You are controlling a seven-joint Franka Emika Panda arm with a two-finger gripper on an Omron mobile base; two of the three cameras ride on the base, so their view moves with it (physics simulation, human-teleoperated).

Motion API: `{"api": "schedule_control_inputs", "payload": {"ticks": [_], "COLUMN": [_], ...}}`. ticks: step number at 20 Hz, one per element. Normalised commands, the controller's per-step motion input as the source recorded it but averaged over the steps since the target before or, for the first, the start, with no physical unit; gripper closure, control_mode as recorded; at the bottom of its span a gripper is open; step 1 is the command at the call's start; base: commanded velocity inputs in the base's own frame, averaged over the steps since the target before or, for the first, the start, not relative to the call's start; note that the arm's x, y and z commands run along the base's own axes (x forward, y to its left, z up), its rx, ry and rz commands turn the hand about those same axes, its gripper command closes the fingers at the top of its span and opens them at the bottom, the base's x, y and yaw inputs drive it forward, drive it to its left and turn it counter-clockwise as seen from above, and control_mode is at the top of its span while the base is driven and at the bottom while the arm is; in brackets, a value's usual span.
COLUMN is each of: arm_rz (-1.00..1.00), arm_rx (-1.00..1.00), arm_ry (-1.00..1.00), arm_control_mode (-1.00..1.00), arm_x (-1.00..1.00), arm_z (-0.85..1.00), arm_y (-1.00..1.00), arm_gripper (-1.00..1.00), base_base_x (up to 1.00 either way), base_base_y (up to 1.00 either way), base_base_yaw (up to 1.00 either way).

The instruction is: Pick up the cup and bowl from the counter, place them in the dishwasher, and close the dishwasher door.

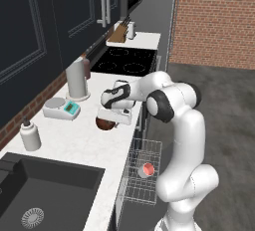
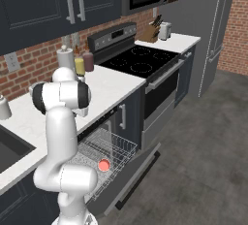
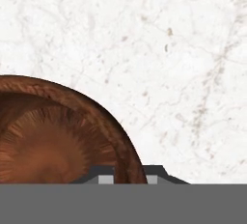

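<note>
While the gripper (image 3: 126, 175) sits low over the counter (image 3: 159, 49), its fingers (image 3: 105, 177) are closed on the bowl (image 3: 58, 136) rim, one tip each side.

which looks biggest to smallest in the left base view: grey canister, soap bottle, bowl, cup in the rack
1. grey canister
2. soap bottle
3. bowl, partly hidden under the hand, so unsure against the bottle
4. cup

The bottle sits nearer the camera, which flatters it.

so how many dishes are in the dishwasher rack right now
1. The cup sits in the pulled-out wire rack. The bowl is on the counter, with the gripper closed on its rim. The inner part of the rack is hidden.
</note>
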Motion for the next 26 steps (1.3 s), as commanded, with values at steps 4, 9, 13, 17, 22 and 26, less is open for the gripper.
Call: {"api": "schedule_control_inputs", "payload": {"ticks": [4,9,13,17,22,26], "arm_rz": [0.0,0.03,0.16,0.16,0.25,0.29], "arm_rx": [0.0,0.0,0.01,0.0,0.02,0.05], "arm_ry": [0.0,-0.01,-0.09,-0.1,-0.06,-0.17], "arm_control_mode": [-1.0,-1.0,-1.0,-1.0,-1.0,-1.0], "arm_x": [-0.07,-0.25,0.0,-0.06,-0.13,-0.8], "arm_z": [0.0,0.18,0.6,0.49,0.02,-0.03], "arm_y": [-0.31,-0.82,-0.79,-0.95,-1.0,-0.99], "arm_gripper": [1.0,1.0,1.0,1.0,1.0,1.0], "base_base_x": [0.0,0.0,0.0,0.0,0.0,0.0], "base_base_y": [0.0,0.0,0.0,0.0,0.0,0.0], "base_base_yaw": [0.0,0.0,0.0,0.0,0.0,0.0]}}
